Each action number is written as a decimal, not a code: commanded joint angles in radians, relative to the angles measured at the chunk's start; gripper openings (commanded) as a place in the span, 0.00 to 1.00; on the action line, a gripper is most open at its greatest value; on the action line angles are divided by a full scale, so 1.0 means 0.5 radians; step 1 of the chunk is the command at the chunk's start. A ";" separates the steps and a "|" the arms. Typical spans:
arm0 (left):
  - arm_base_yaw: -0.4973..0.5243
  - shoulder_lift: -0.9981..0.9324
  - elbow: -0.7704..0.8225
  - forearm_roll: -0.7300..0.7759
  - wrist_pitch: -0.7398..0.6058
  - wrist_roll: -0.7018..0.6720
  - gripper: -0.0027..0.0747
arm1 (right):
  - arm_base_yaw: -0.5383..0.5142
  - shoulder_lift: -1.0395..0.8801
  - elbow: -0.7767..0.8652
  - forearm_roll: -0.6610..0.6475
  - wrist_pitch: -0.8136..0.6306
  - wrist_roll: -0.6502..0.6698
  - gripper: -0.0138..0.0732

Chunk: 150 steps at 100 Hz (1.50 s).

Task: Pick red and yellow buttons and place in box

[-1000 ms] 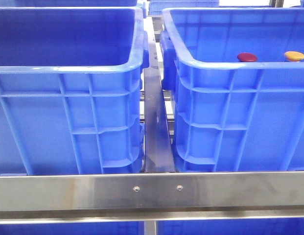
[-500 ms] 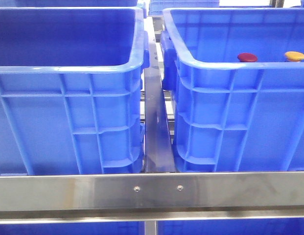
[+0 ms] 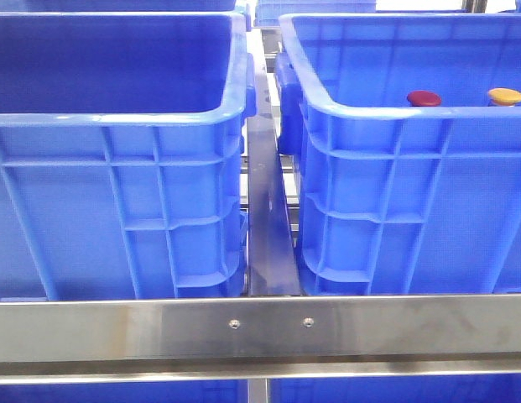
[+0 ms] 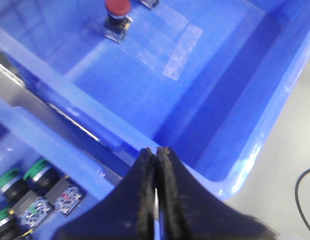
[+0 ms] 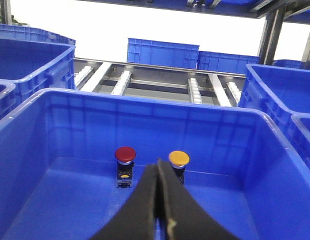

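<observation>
Front view, nearest: a steel rail (image 3: 260,329) crosses ahead of two blue crates, the left crate (image 3: 117,193) and the box (image 3: 411,201), set side by side with a metal strip (image 3: 268,235) between them. Over the near rim of the box only two caps show, the red button (image 3: 424,98) and the yellow button (image 3: 505,96); neither of my claws appears here.

My right wrist view supplies what the front view hides: my right claw (image 5: 158,200), fingers pressed together with nothing between them, hangs over the box interior, and both buttons stand upright on its floor near the far wall, red beside yellow, slightly apart. Beyond the wall lie roller tracks (image 5: 159,82) and more blue crates (image 5: 162,52).

My left wrist view shows my left claw (image 4: 155,200), likewise closed and empty, above the rim where two crates meet. Three green-capped buttons (image 4: 22,187) lie in the adjoining crate; the red button stands farther off on the box floor, on a taped patch (image 4: 159,45).

Count: one red, one yellow, three green.
</observation>
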<state>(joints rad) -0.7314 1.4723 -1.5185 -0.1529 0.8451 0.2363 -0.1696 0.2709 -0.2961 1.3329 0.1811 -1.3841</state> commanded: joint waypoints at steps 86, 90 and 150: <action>0.474 -1.168 1.179 0.088 -0.696 -0.082 0.01 | -0.011 0.013 -0.055 0.021 -0.014 -0.012 0.08; 0.524 -1.197 1.218 0.088 -0.708 -0.082 0.01 | -0.011 0.013 -0.055 0.021 -0.014 -0.012 0.08; 1.134 -1.927 1.740 0.122 -0.738 -0.082 0.01 | -0.011 0.013 -0.055 0.021 -0.014 -0.012 0.08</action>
<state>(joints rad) -0.1930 0.5472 -0.6415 -0.0967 0.5544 0.2059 -0.1696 0.2709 -0.2961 1.3329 0.1848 -1.3862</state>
